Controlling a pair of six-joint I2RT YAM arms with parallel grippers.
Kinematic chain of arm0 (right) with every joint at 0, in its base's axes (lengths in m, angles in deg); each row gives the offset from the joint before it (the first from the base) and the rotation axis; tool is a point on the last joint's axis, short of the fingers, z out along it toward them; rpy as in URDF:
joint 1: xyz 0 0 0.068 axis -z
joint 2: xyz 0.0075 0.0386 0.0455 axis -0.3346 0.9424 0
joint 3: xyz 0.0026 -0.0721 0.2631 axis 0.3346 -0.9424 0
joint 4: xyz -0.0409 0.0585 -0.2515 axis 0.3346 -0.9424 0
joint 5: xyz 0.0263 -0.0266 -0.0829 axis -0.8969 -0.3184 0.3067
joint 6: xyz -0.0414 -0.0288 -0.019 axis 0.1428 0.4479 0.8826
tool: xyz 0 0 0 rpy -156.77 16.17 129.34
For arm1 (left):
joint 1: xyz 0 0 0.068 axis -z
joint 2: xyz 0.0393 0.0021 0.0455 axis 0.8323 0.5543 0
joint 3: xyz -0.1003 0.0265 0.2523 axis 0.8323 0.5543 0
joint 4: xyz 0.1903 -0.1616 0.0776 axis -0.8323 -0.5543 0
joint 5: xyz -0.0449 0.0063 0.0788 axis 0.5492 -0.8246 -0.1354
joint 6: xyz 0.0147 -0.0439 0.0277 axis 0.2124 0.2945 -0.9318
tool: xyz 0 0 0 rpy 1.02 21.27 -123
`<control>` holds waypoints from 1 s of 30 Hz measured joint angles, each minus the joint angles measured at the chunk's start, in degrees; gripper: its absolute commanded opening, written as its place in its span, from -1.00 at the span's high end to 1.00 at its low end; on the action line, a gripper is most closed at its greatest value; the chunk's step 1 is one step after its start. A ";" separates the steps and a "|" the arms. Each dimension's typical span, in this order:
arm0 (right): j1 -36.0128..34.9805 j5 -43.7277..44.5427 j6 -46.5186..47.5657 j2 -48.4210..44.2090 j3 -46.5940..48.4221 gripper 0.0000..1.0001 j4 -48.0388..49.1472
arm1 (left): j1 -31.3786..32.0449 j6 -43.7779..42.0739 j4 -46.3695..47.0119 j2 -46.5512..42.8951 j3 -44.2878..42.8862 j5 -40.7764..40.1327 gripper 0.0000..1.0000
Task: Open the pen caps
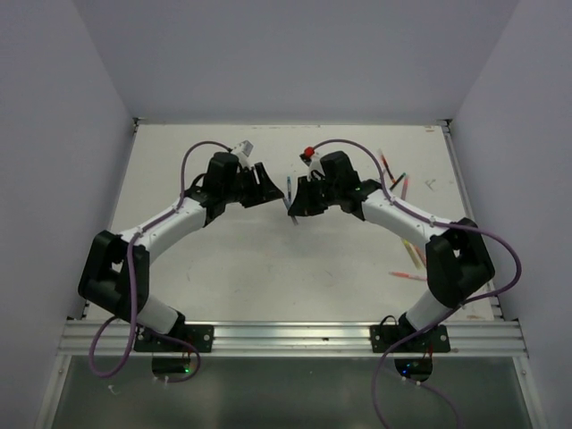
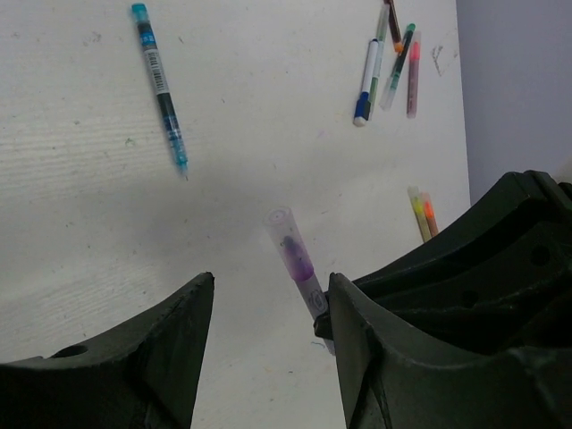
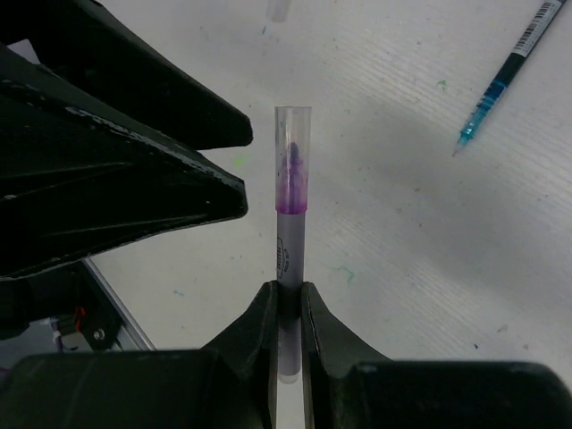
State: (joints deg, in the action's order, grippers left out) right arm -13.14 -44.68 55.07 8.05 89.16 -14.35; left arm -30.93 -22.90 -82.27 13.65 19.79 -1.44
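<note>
My right gripper [image 3: 288,290] is shut on the grey barrel of a pen [image 3: 289,255] and holds it above the table. The pen's clear cap [image 3: 292,156], tinted purple at its base, points toward my left gripper [image 2: 271,279]. That gripper is open. In the left wrist view the cap [image 2: 288,241] stands between the two fingers, close to the right one, and no pad presses on it. From above, both grippers [image 1: 264,179] [image 1: 299,201] meet at the table's middle. A teal pen [image 2: 161,85] lies uncapped on the table beyond.
A bunch of pens [image 2: 393,63] lies at the far right, with a yellow and an orange highlighter [image 2: 422,213] nearer. More pens [image 1: 407,264] lie beside the right arm. Grey walls close the table [image 1: 223,259] on three sides.
</note>
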 measured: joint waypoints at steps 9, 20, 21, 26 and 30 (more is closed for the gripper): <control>-1.92 -1.53 -2.29 0.00 0.00 1.00 3.58 | -0.07 1.66 2.84 1.70 0.31 1.22 0.07; -3.43 -0.87 -3.63 0.11 -0.15 0.61 5.51 | -0.09 3.32 4.52 1.77 0.15 3.02 1.00; -3.43 -0.85 -3.76 0.15 -0.15 0.52 5.64 | -0.15 3.34 4.57 1.77 0.15 3.04 1.00; -3.63 -0.87 -3.91 0.90 -0.02 0.43 6.71 | -0.28 2.89 4.31 2.38 0.15 3.02 1.00; -3.72 -0.94 -3.87 3.37 0.79 0.84 7.04 | -0.44 2.69 3.26 2.91 0.15 2.73 1.00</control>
State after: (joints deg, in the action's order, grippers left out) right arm -16.86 -45.62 51.20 11.42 89.95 -7.31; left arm -31.36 -20.21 -79.01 16.56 19.94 1.29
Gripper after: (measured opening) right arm 0.151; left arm 0.177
